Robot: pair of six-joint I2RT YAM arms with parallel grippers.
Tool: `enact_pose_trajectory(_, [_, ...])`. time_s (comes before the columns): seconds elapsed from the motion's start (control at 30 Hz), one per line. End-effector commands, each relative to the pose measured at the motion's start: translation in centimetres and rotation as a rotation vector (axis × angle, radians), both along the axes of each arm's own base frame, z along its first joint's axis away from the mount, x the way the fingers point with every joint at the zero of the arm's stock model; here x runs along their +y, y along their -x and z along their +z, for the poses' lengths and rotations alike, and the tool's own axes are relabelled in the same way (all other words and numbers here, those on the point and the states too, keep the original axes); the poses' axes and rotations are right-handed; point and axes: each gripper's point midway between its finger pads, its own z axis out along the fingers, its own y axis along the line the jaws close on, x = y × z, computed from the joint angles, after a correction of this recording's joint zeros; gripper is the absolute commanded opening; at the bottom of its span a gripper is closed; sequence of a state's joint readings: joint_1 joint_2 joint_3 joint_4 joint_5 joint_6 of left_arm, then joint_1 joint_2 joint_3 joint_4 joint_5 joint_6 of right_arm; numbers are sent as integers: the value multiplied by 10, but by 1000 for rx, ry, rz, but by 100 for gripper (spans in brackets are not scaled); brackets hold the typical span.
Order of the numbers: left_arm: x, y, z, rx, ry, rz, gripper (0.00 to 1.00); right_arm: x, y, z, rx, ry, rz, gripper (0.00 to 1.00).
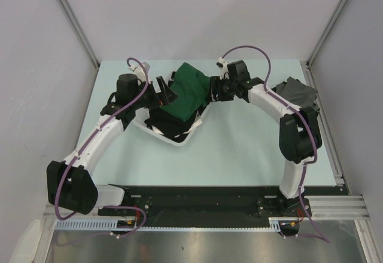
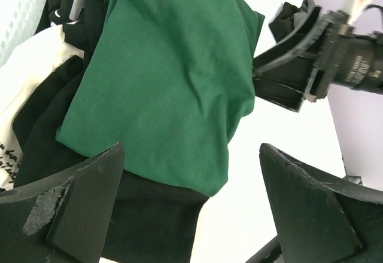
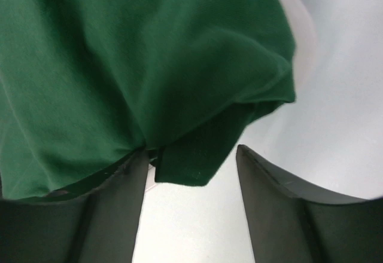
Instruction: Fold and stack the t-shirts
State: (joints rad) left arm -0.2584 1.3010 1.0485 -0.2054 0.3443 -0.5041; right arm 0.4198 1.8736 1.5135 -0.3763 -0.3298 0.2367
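Observation:
A dark green t-shirt point(image 1: 190, 89) lies crumpled on top of black t-shirts point(image 1: 164, 122) in a white basket point(image 1: 173, 140). My left gripper point(image 1: 163, 92) hovers at the green shirt's left side, jaws wide open and holding nothing. In the left wrist view the green shirt point(image 2: 167, 83) and black cloth point(image 2: 149, 221) lie just ahead of the left gripper point(image 2: 191, 149). My right gripper point(image 1: 212, 89) is at the shirt's right edge. In the right wrist view a hanging fold of the green shirt point(image 3: 137, 60) dips between the open jaws of the right gripper point(image 3: 191, 150), against the left finger point(image 3: 114, 209).
A grey t-shirt point(image 1: 296, 92) lies bunched at the table's right edge behind the right arm. The basket's slatted wall point(image 2: 18, 12) shows at the left wrist view's upper left. The right gripper point(image 2: 287, 66) faces the left one across the green shirt.

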Motion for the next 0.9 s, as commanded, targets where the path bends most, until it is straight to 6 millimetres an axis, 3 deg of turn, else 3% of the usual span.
enact_pose_trajectory(0.0, [5, 4, 15, -48, -8, 5, 100, 22, -13, 17, -40, -64, 43, 58])
enact_pose_trajectory(0.03, [5, 5, 13, -44, -10, 3, 99, 24, -13, 18, -40, -67, 47, 53])
enact_pose_trajectory(0.07, [6, 6, 13, -44, -10, 3, 100, 25, -12, 19, -43, -67, 51, 37])
enact_pose_trajectory(0.13, [6, 7, 11, -39, -11, 6, 99, 27, -12, 20, -50, -60, 55, 19])
enact_pose_trajectory(0.17, [6, 7, 11, -42, -10, 6, 100, 26, -12, 21, -56, -54, 56, 4])
enact_pose_trajectory(0.2, [6, 7, 9, -37, -10, 7, 100, 26, -11, 25, -66, -51, 55, 0])
enact_pose_trajectory(0.37, [5, 7, 6, -28, -1, 4, 100, 20, -7, 44, -121, -15, 52, 0])
enact_pose_trajectory(0.5, [2, 5, 4, -21, 4, -5, 100, 17, -2, 82, -233, -6, 63, 0])
enact_pose_trajectory(0.7, [-3, -2, -1, -5, 17, -19, 100, 10, 4, 177, -464, -47, 44, 0])
enact_pose_trajectory(0.87, [-7, -9, -4, 7, 25, -29, 99, -11, 22, 266, -644, -83, -14, 0])
